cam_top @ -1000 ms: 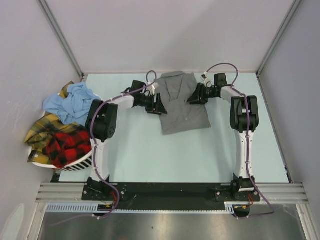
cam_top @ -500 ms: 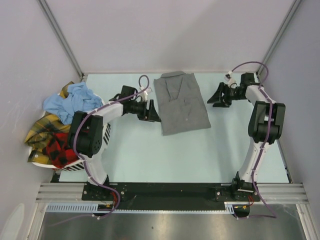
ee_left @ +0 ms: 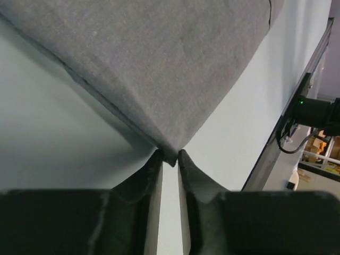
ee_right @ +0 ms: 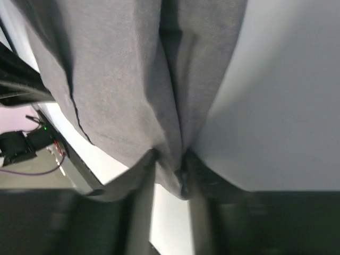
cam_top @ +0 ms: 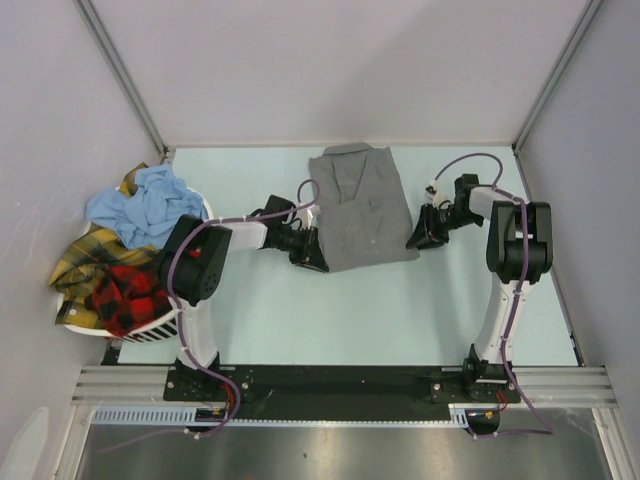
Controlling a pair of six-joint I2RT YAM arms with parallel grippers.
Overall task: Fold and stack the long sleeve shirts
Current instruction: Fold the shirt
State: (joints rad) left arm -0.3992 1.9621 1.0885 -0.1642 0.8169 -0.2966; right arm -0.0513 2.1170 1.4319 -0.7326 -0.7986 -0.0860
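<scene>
A mid-grey long sleeve shirt [cam_top: 362, 205] lies folded lengthwise on the pale table, collar toward the back. My left gripper [cam_top: 318, 262] is shut on its near left corner; the left wrist view shows the cloth [ee_left: 159, 69] pinched between the fingertips [ee_left: 170, 158]. My right gripper [cam_top: 413, 242] is shut on its near right corner; the right wrist view shows the grey cloth [ee_right: 133, 90] bunched between the fingers [ee_right: 170, 172]. A light blue shirt [cam_top: 140, 205], a yellow plaid shirt [cam_top: 85, 255] and a red-and-black plaid shirt [cam_top: 135, 293] are heaped at the left.
A white slotted basket [cam_top: 160, 328] holds the heap of shirts at the table's left edge. Grey walls and metal rails enclose the table on three sides. A black rail [cam_top: 340, 380] carries both arm bases at the near edge.
Both grippers have come down from beside the shirt's upper part to its near corners and shut on them. The right arm swung out to the right, then came back in.
</scene>
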